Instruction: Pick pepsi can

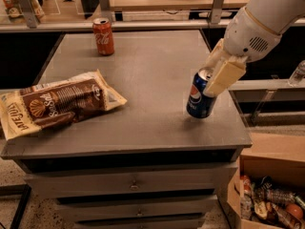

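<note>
The pepsi can, blue with a silver top and round logo, is near the right edge of the grey table. It leans to the right, its base at the table surface. My gripper reaches in from the upper right and is partly closed around the can's upper part. The near cream finger lies across the can's right side. The far finger is hidden behind the can.
A red-orange cola can stands at the table's back left. A brown and cream snack bag lies at the front left. An open cardboard box of packets sits on the floor right. Shelving runs behind the table.
</note>
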Available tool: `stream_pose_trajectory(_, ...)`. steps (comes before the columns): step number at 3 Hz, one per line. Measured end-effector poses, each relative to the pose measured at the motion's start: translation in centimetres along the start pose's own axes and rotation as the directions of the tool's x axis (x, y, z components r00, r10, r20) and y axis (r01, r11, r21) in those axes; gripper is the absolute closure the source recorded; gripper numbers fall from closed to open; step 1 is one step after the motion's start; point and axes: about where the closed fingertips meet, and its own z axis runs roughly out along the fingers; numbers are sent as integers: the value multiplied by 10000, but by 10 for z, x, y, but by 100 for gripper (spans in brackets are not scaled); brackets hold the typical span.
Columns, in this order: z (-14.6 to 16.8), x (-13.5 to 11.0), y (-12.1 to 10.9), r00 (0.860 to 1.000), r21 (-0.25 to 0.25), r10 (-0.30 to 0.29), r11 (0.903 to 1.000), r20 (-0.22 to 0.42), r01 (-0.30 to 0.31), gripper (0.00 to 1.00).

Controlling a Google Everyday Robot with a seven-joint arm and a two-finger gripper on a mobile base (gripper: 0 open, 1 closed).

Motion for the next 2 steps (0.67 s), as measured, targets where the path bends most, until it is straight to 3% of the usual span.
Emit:
stream_pose_trajectory(1, -42, -14, 1, 9985, 587, -461, 9973, 309, 443, 58)
stream_pose_trajectory(2, -43, -17, -2, 9981, 738, -488, 9962, 373, 459, 75)
